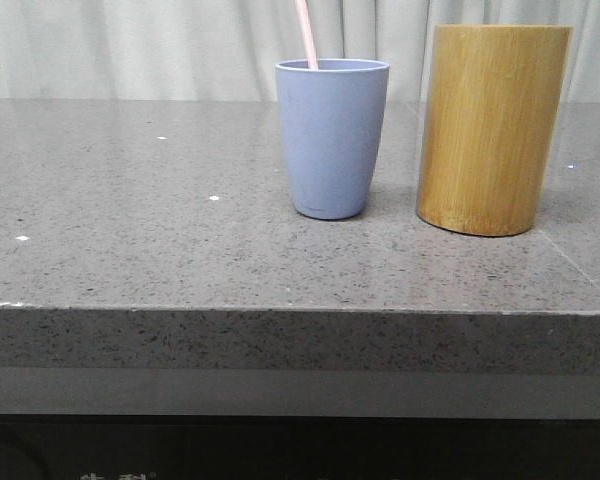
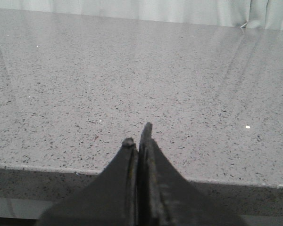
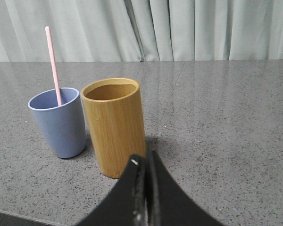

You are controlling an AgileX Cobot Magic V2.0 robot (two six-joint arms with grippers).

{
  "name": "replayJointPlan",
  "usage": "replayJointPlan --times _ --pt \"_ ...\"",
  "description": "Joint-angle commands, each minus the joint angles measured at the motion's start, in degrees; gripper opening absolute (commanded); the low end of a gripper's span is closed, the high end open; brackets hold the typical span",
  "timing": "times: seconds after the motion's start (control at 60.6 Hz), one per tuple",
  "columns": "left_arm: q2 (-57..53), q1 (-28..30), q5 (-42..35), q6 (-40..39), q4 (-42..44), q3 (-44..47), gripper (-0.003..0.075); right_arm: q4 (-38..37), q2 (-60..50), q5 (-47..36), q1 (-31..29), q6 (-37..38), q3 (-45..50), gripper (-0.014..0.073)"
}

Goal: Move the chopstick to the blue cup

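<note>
The blue cup (image 1: 331,135) stands upright on the grey stone table (image 1: 130,230). A thin pink-white chopstick (image 1: 306,32) stands in it, leaning a little; only its upper end shows. Both also show in the right wrist view: the cup (image 3: 58,122) and the chopstick (image 3: 52,63). My right gripper (image 3: 145,160) is shut and empty, near the table's front edge, in front of the bamboo cylinder. My left gripper (image 2: 138,136) is shut and empty over the table's front edge, with neither vessel in its view. Neither gripper shows in the front view.
A taller, wider yellow-brown bamboo cylinder (image 1: 491,128) stands right of the blue cup, close beside it; in the right wrist view (image 3: 114,125) its inside looks empty. A pale curtain (image 1: 160,45) hangs behind the table. The table's front edge (image 1: 280,310) runs across.
</note>
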Motion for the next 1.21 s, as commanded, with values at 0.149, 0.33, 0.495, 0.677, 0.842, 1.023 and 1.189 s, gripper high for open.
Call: replayJointPlan --times 0.149,0.33,0.495,0.677,0.842,1.023,1.189 --pt "-1.5 0.2 -5.0 0.2 -0.4 0.5 -0.0019 0.2 0.7 -5.0 -0.5 -0.2 -1.4 -0.0069" --pt "-1.5 0.2 -5.0 0.2 -0.4 0.5 -0.0019 -4.1 0.3 -6.6 -0.5 -0.6 -0.2 -0.0069" --pt "-1.5 0.2 -5.0 0.2 -0.4 0.5 -0.0019 -6.3 -3.8 -11.0 -5.6 -0.6 7.8 -0.0069" --pt "-1.3 0.2 -5.0 0.2 -0.4 0.5 -0.0019 -6.3 -5.9 -14.9 -11.3 -0.6 16.8 -0.0069" --pt "-1.3 0.2 -5.0 0.2 -0.4 0.5 -0.0019 -6.2 -5.9 -19.7 -12.0 -0.6 22.4 -0.0069" --pt "-1.3 0.2 -5.0 0.2 -0.4 0.5 -0.0019 -6.2 -5.9 -19.6 -12.0 -0.6 22.9 -0.0069" --pt "-1.3 0.2 -5.0 0.2 -0.4 0.5 -0.0019 -6.2 -5.9 -19.6 -12.0 -0.6 22.9 -0.0069"
